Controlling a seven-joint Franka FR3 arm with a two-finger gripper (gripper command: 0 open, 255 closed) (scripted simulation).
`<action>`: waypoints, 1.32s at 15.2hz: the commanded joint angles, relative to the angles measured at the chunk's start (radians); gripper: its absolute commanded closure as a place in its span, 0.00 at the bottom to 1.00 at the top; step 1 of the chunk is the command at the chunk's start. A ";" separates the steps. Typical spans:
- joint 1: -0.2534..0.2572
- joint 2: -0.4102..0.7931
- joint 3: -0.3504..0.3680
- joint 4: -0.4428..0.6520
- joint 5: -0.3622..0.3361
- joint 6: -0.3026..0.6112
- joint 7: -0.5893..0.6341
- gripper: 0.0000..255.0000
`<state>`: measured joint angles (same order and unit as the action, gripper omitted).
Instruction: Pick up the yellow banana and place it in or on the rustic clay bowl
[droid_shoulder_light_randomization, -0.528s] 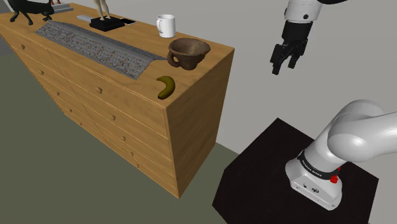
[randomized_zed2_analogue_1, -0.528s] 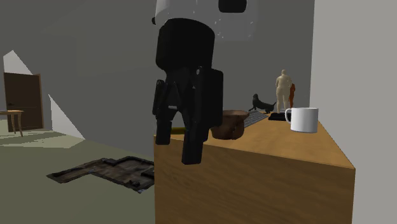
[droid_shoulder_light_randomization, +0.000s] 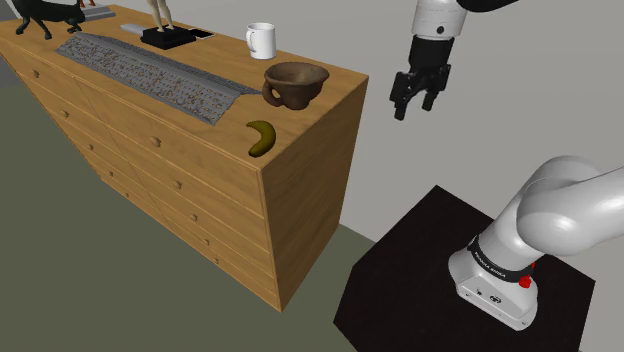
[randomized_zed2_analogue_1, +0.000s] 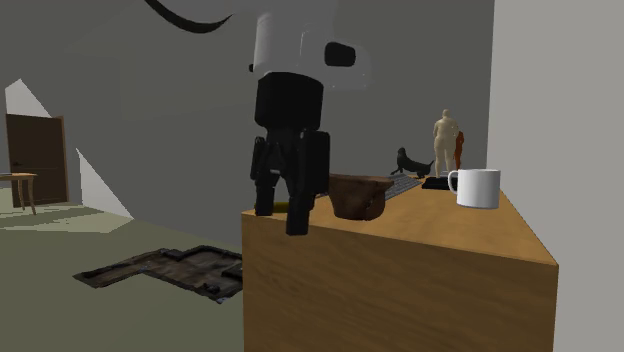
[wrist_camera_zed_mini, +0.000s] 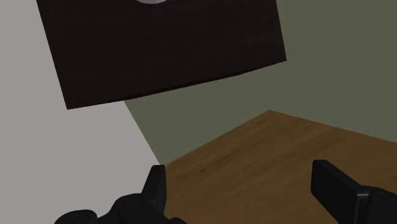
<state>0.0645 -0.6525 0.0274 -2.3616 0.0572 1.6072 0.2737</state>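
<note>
Closer to the rustic brown clay bowl (droid_shoulder_light_randomization: 296, 82) than half a second ago, the black jaws have shifted toward the shoulder view's left, and hang in the air beyond the end of the wooden chest of drawers (droid_shoulder_light_randomization: 180, 165) that carries the bowl. They stand wide apart, holding nothing. The yellow-green curved banana (droid_shoulder_light_randomization: 261, 137) lies on the chest's top near the bowl, not touching it, on the side toward the drawer fronts.

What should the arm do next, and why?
Probably swing across to above the banana: the open fingers hang in the air beyond the end of the dresser, well apart from the fruit, which lies near the top's front edge.
</note>
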 joint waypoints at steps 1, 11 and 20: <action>0.013 0.050 0.032 0.031 0.025 0.030 0.042 0.00; 0.056 0.334 0.170 0.249 0.073 0.155 0.231 0.00; 0.096 0.631 0.266 0.549 0.018 0.200 0.410 0.00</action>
<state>0.1546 -0.0588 0.2831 -1.8532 0.0853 1.8055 0.6608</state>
